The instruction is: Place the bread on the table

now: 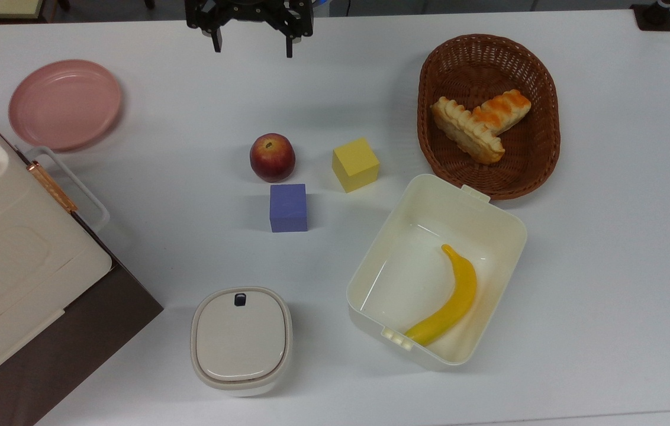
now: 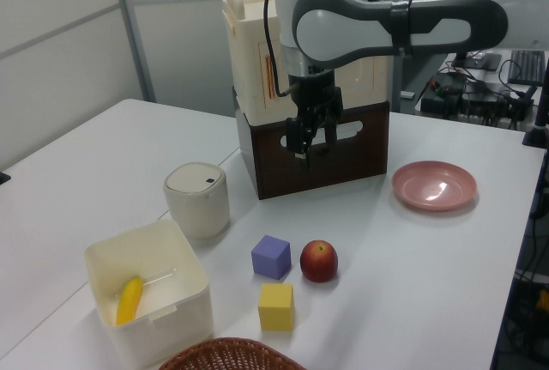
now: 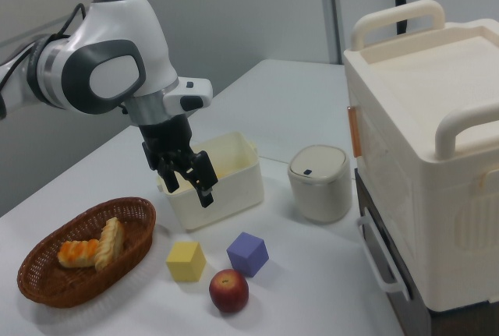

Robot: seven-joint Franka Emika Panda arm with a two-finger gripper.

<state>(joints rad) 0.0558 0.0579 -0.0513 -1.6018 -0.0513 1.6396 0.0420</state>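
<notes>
Bread [image 1: 467, 130] in basket [image 1: 539, 160], long axis diagonal; fingers [image 1: 216, 40] apart, empty.

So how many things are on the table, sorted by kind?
Food: 4: bread, glazed bun, apple, banana
Blocks: 2: yellow, purple
Containers: 5: basket, tub, canister, plate, crate
Total: 11
</notes>
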